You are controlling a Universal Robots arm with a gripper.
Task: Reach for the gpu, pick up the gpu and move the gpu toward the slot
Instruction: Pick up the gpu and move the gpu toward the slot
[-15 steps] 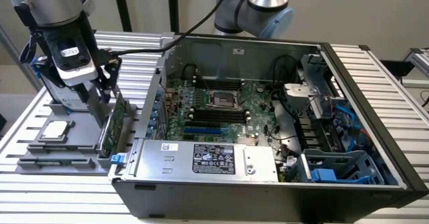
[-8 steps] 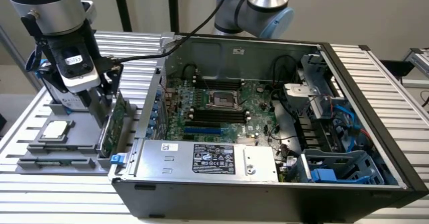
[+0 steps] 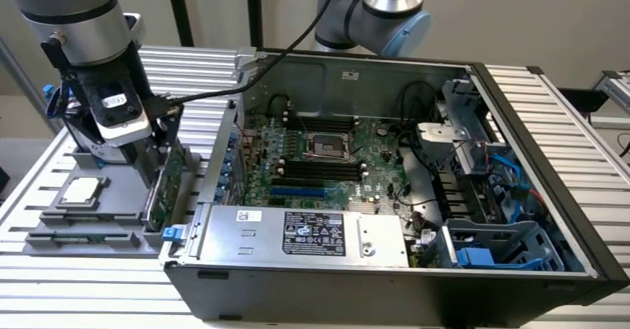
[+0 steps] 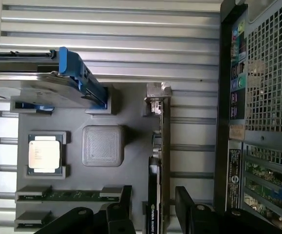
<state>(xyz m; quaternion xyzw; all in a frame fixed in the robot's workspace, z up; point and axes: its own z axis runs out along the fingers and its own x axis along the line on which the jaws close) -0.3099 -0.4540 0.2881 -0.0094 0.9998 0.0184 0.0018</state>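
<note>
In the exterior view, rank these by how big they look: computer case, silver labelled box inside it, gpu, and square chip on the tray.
Largest to smallest:
1. computer case
2. silver labelled box
3. gpu, standing on edge, so it looks slim
4. square chip

End effector (image 3: 159, 159) at the upright gpu (image 3: 167, 190) — beside the case (image 3: 344, 303).

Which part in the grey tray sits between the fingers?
The gpu, the green card on edge with a metal bracket; the chip and memory sticks sit elsewhere.
</note>
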